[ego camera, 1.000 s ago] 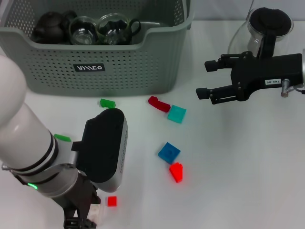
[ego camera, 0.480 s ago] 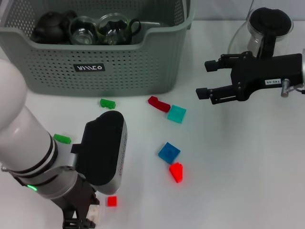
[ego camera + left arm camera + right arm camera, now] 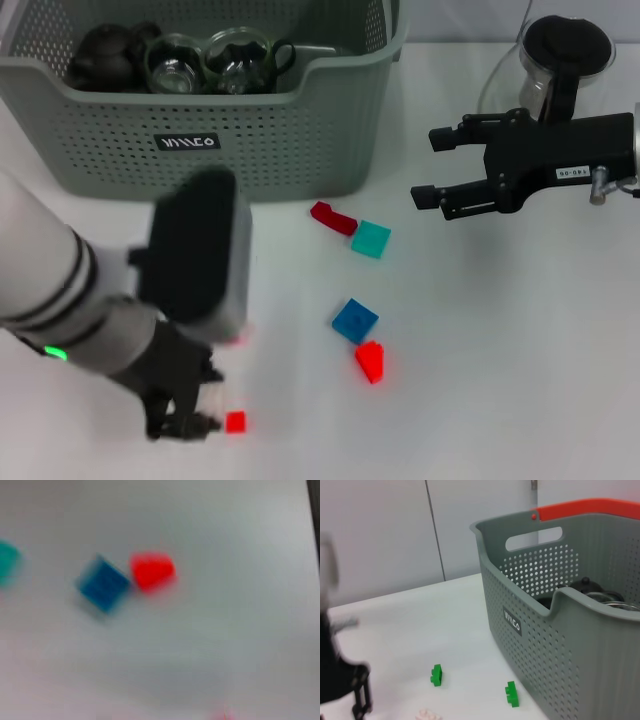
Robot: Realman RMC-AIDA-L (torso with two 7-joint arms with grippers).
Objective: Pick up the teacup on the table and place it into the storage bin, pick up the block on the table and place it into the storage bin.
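Observation:
The grey-green storage bin (image 3: 280,150) stands at the back left and holds a dark teapot (image 3: 105,55) and two glass teacups (image 3: 175,65); it also shows in the right wrist view (image 3: 560,645). Loose blocks lie in front of it: dark red (image 3: 333,217), teal (image 3: 371,239), blue (image 3: 355,320), orange-red (image 3: 370,360) and small red (image 3: 235,422). My left gripper (image 3: 188,425) hangs just left of the small red block, blurred. My right gripper (image 3: 432,165) is open and empty, hovering right of the bin. The left wrist view shows the blue block (image 3: 102,583) and the orange-red block (image 3: 152,570).
A glass pitcher with a black lid (image 3: 560,55) stands at the back right behind my right arm. Two green blocks (image 3: 436,675) (image 3: 511,694) and a pale block (image 3: 427,714) lie in front of the bin in the right wrist view; my left arm hides them in the head view.
My left arm has swung up and back toward the bin, covering the two green blocks. The right arm has not moved.

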